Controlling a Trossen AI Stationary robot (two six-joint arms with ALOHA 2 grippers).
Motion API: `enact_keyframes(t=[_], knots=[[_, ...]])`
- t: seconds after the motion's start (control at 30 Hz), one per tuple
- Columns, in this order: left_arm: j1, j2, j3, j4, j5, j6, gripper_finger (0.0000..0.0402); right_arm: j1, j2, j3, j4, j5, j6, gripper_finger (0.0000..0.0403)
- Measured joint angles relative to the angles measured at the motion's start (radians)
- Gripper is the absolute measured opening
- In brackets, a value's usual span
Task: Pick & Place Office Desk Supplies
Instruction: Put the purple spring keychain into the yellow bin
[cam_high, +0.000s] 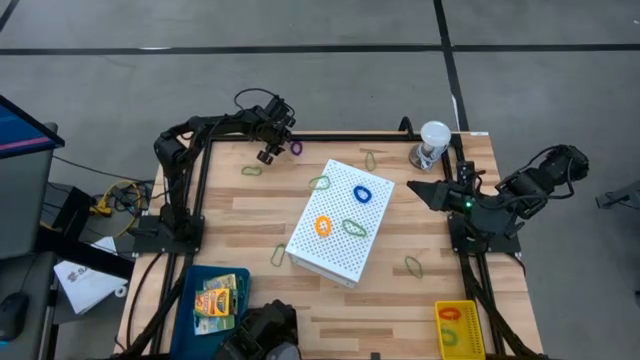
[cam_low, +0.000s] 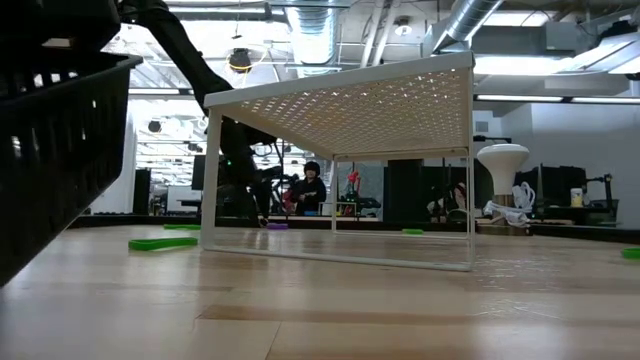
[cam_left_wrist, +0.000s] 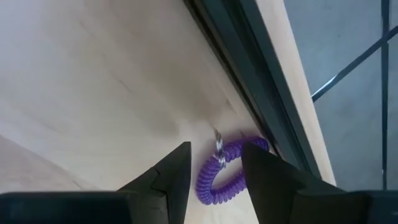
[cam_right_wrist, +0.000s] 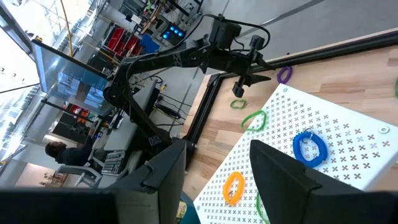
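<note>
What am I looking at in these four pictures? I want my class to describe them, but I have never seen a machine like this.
It is a robot with two dark jointed arms at a wooden table. One picture looks straight down, one looks level across the tabletop, and two come from cameras on the arms' wrists.

In the middle stands a big white perforated shelf with blue, orange and green loops on it. More thin green loops lie on the wood, and a small lamp with a white top stands at the far edge.

The left gripper is over the far edge, fingers open on either side of a purple coiled loop, not yet gripping it. The right gripper waits open at the right side, holding nothing.
</note>
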Motion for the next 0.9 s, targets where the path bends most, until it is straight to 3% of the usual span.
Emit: enact_keyframes(t=[0.57, 0.9], knots=[[0.005, 0.008, 0.000, 0.029, -0.012, 0.000, 0.0134, 0.000, 0.000, 0.000, -0.001, 0.001, 0.000, 0.0175], [0.005, 0.008, 0.000, 0.040, -0.017, 0.004, 0.0074, 0.000, 0.000, 0.000, -0.004, 0.003, 0.000, 0.0175]])
